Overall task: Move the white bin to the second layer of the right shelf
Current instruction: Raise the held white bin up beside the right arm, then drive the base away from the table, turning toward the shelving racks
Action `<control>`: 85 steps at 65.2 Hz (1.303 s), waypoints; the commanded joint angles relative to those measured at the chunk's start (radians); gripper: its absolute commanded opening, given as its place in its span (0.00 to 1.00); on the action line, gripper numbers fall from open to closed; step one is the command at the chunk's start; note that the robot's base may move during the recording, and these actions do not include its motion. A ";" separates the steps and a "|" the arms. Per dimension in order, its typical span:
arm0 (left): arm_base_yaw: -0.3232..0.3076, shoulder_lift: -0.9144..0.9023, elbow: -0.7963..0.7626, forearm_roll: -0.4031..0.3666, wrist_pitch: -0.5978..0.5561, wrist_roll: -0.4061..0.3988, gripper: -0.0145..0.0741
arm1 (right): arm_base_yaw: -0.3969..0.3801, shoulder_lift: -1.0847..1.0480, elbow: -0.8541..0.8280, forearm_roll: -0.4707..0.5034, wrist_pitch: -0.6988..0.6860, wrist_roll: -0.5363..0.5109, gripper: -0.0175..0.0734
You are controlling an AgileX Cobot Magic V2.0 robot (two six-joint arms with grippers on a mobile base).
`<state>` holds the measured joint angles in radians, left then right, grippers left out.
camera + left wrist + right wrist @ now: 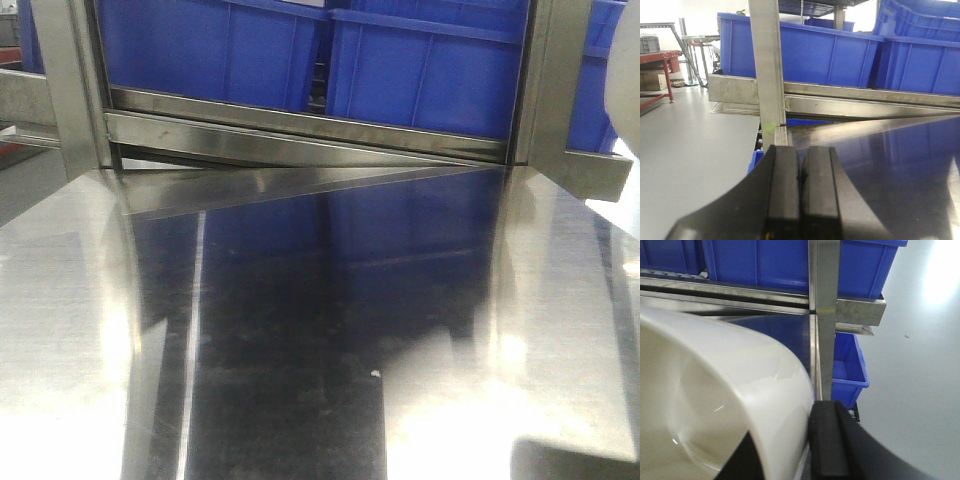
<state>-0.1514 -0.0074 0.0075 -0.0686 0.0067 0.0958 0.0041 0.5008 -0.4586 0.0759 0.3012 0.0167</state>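
Observation:
The white bin [715, 390] fills the left of the right wrist view, glossy cream, with its mouth toward the camera. My right gripper [787, 422] is shut on the bin's wall, with one black finger [827, 440] outside and the other inside. A sliver of the white bin [622, 80] shows at the right edge of the front view. Just beyond the bin, the shelf level with small white rollers [670, 274] and a steel front rail [740, 290] holds blue crates [755, 260]. My left gripper [802, 150] is shut on nothing, over the steel table's left edge.
A mirror-like steel table [300, 330] runs up to the rack. Blue crates [420, 70] line the level behind the rail [300, 130]. Steel uprights [824, 315] [767, 75] stand at the table corners. A lower blue crate [847, 370] sits beyond the right upright. Grey floor lies on both sides.

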 commanded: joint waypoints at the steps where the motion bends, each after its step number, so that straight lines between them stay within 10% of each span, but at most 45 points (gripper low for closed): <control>1: -0.002 -0.013 0.033 -0.005 -0.087 -0.007 0.26 | -0.006 -0.002 -0.031 0.000 -0.109 -0.007 0.22; 85: -0.002 -0.013 0.033 -0.005 -0.087 -0.007 0.26 | -0.006 -0.002 -0.031 0.000 -0.108 -0.007 0.22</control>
<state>-0.1514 -0.0074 0.0075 -0.0686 0.0067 0.0958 0.0041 0.4988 -0.4586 0.0759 0.3012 0.0149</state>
